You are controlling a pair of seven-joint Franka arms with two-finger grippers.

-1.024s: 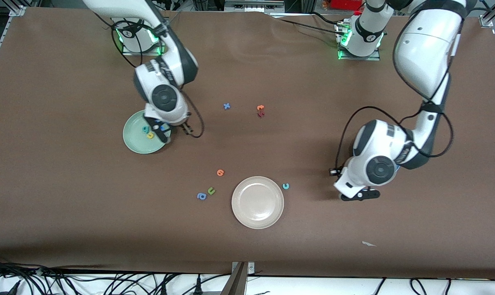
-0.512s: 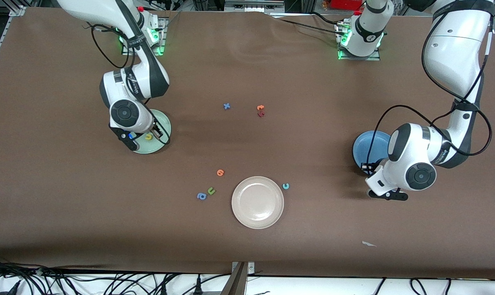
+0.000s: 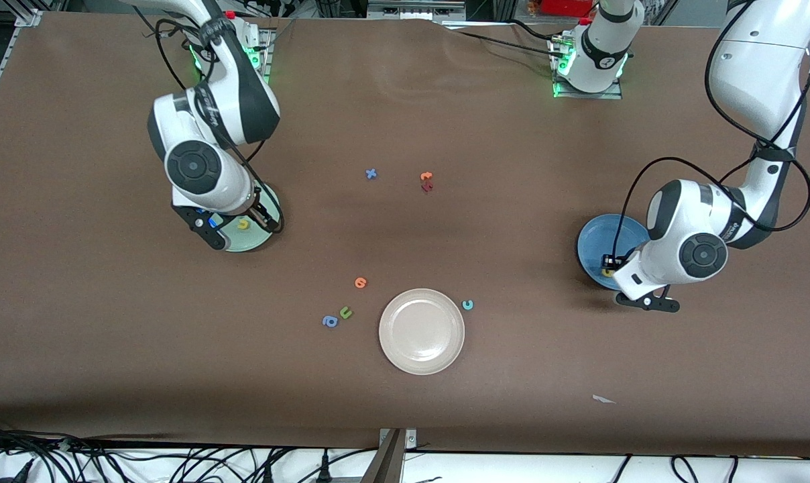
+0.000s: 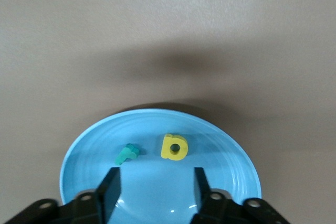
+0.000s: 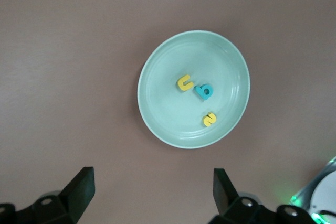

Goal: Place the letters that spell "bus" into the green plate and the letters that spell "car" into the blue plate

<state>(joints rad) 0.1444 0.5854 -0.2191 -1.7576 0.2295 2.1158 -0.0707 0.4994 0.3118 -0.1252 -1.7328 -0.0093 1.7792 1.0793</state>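
Right arm's end first: right end effector point(image 5: 152, 179) hangs over the green plate point(image 5: 168, 114), fingers spread wide, nothing between them. A sec ago it was lower, at the plate's edge, w/ fingers pressed together; now it's lifted clear & let go. Plate holds yellow u point(image 5: 184, 82), teal b point(image 5: 204, 92) touching it, and yellow s point(image 5: 209, 119) just beside. So "bus" looks complete, 3 of 3.

Mid worktop point(image 3: 110, 335), nothing moved: blue x point(image 3: 371, 174), orange letter point(image 3: 426, 176) touching a dark red letter point(image 3: 427, 187). Nearer the front cam: another orange letter point(image 3: 360, 282), olive u point(image 3: 345, 312), blue a point(image 3: 329, 321), the cream plate point(image 3: 422, 331) w/ nothing in it, and teal c point(image 3: 467, 304) just beside its rim.

Left arm's end: left end effector point(image 4: 156, 177) sits over the blue plate point(image 4: 84, 156), fingers parted, nothing pinched. A sec ago they were clamped & the arm was short of the plate; now yellow a point(image 4: 174, 147) lies in the plate near teal r point(image 4: 127, 153), apart from it. So "car" is 2 of 3; only the teal c is left, prob the next pick, and it's just off the cream rim.

Count: 3 plates; 12 letters = 3 in green, 2 in blue, 7 loose on the worktop, only 1 of those wanted. Also 1 white scrap point(image 3: 603, 399) near the front edge
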